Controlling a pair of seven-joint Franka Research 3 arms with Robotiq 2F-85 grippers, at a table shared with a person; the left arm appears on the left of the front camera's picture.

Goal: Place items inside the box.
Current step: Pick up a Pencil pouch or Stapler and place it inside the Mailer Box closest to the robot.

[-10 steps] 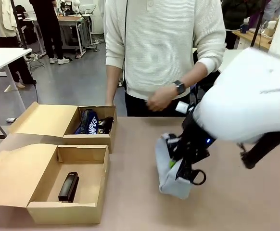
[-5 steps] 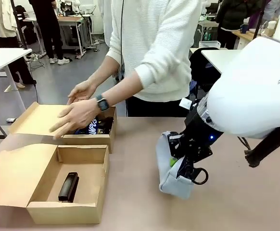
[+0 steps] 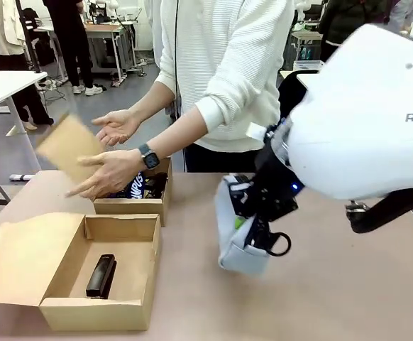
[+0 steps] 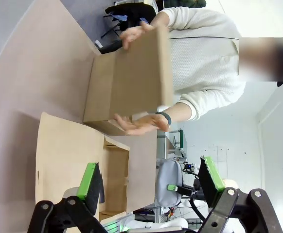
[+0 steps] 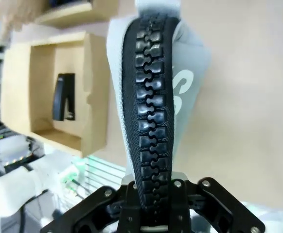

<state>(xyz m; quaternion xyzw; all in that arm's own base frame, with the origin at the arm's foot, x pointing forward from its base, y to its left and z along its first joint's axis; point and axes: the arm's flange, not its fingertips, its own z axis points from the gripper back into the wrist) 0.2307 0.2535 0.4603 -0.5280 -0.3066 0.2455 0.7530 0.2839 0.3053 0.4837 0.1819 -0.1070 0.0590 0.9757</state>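
Pouch [image 3: 235, 259] of grey cloth hangs upright from the right arm's [image 3: 355, 135] jaws, which are clamped on its upper part, to the right of both boxes and apart from them. Whether its lower end touches the desk [image 3: 334, 298] I cannot tell. Two cardboard boxes stand at the left. The long box [image 3: 96, 312], nearest the camera, lies open with its lid flap spread flat to the left, and it holds one black stapler [image 3: 101, 275]. Just behind it, the square box [image 3: 132, 207] holds a blue printed item and some dark ones that I cannot make out. The person's two hands are at that box: one hand [image 3: 111, 174], with a watch at the wrist, is over it, and the other hand [image 3: 118, 126] is raised beside its lifted flap [image 3: 68, 145].

From the left wrist, the left jaws stand wide apart with nothing between them. Far beyond them the pouch [image 4: 168, 182] hangs in the other arm's jaws, and the person's hands hold the square box's flap [image 4: 132, 82] up over the desk [image 4: 44, 58].

From the right wrist, the pouch's black zipper [image 5: 149, 121] runs straight up out of the closed jaws, with grey cloth [image 5: 190, 87] on either side. The long box [image 5: 95, 97] lies to the left, with the one stapler [image 5: 63, 97] inside.
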